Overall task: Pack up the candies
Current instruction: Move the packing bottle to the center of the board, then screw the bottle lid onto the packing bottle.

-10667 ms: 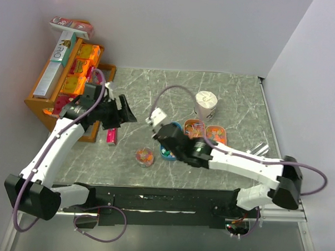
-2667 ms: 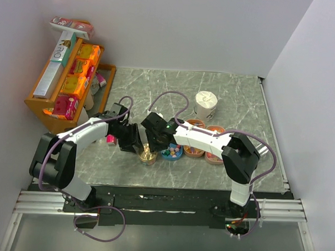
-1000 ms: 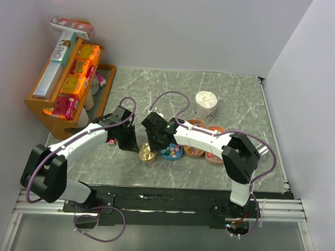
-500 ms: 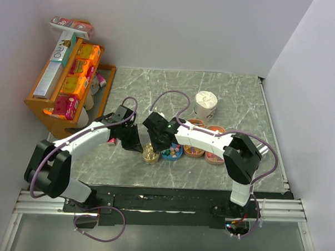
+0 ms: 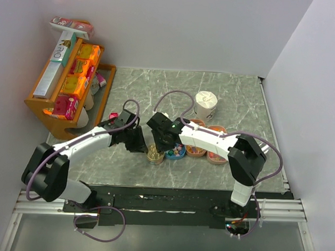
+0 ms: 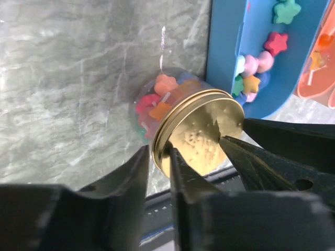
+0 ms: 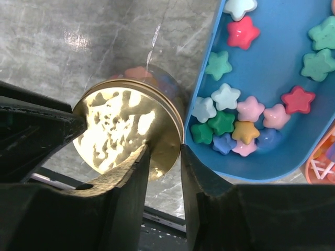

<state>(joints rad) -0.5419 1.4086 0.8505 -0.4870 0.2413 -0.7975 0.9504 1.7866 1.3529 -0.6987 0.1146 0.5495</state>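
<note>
A small clear jar (image 5: 154,156) with a gold lid (image 6: 201,130) stands on the marble table, and candies (image 6: 159,104) show through its wall. More star-shaped candies (image 7: 246,125) lie in the blue tray (image 5: 175,153) right beside it. My left gripper (image 6: 159,159) comes from the left, its jaws a little apart astride the lid's near rim. My right gripper (image 7: 165,154) comes from the right, its jaws apart over the lid (image 7: 123,130) edge next to the tray. One of its fingers lies over the lid's face and the other just outside the rim. The two grippers nearly meet over the jar.
Two orange trays (image 5: 195,147) of candies sit right of the blue tray (image 7: 293,162), with a white roll (image 5: 205,105) behind them. A wooden shelf (image 5: 64,126) with orange boxes stands at the far left. The black rail (image 5: 153,198) runs along the near edge, close to the jar.
The jar, open ten seconds ago, now carries the gold lid and sits a little further right. My left gripper followed it to the right and its jaws have narrowed a lot.
</note>
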